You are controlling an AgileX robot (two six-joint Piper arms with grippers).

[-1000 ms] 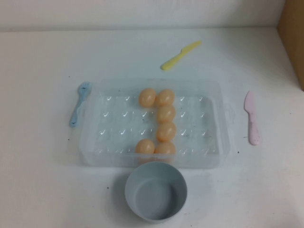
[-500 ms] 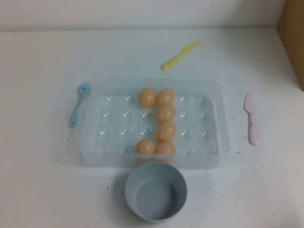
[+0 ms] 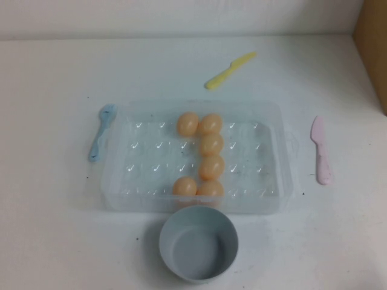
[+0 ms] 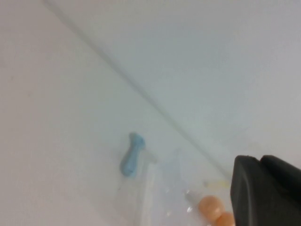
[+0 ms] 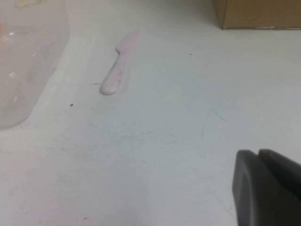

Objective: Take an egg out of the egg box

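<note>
Six smooth pale orange eggs sit in the egg box [image 3: 121,181], a clear plastic tray with rounded corners and rows of dimpled cups, right in the middle of the white tabletop [image 3: 48,241]. Four run in a column down the center, and two more sit just left of that column, one at the far end and one at the near end, so the cups on both sides are bare. The egg [image 3: 184,186] at the near left of the bunch sits close to the box's near wall, and just past that wall is a round grey-blue bowl [image 3: 198,243], matte looking. A blue spoon [image 3: 101,131] lies by the left edge of the box, a pink plastic knife [image 3: 320,150] lies off to the right, and a yellow knife [image 3: 229,70] lies behind it, all flat on the tabletop with plenty of open room around. A brown cardboard box [image 5: 256,14] sits at the far right. Neither arm shows in the high view; only a dark corner of the left tool [image 4: 265,190] and the right tool [image 5: 265,186] shows in each wrist view, and both are closed on nothing. No readable writing anywhere.
</note>
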